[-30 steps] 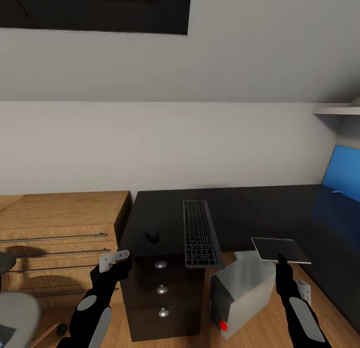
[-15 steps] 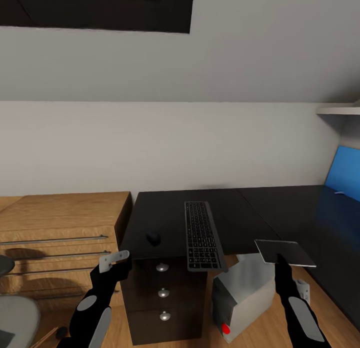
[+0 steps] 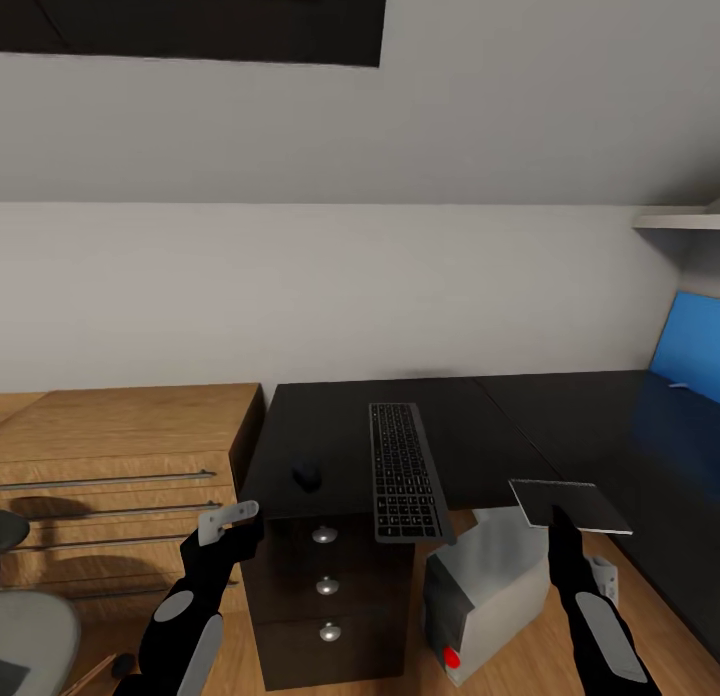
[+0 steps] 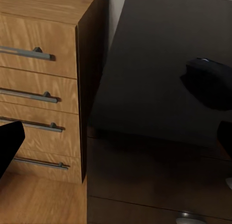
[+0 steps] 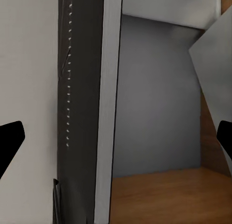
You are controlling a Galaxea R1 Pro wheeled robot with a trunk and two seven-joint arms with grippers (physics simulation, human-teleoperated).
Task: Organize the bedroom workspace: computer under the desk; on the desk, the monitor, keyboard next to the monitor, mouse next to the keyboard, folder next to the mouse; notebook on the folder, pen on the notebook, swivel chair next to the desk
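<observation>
The black desk (image 3: 470,426) carries the long keyboard (image 3: 404,470), which overhangs the front edge, and the small black mouse (image 3: 307,474) to its left. The silver computer (image 3: 485,586) stands tilted on the floor beside the desk's drawers. My right gripper (image 3: 556,521) holds the dark grey notebook (image 3: 568,504) flat in the air above the computer. The right wrist view shows the notebook (image 5: 82,113) edge-on between the fingers (image 5: 10,142). My left gripper (image 3: 228,519) is open and empty, in front of the drawers, with the mouse (image 4: 210,81) ahead. The monitor is out of view, and only a corner of the dark folder shows on the chair seat.
A light wooden drawer chest (image 3: 120,426) adjoins the desk's left end. A grey chair seat (image 3: 30,626) sits at the lower left. A blue panel (image 3: 690,346) stands at the desk's far right, below a white shelf (image 3: 675,220). Wooden floor (image 3: 560,656) lies around the computer.
The whole view shifted slightly a second ago as the camera moved, then settled. Both arms keep their pose and the notebook stays in the right gripper.
</observation>
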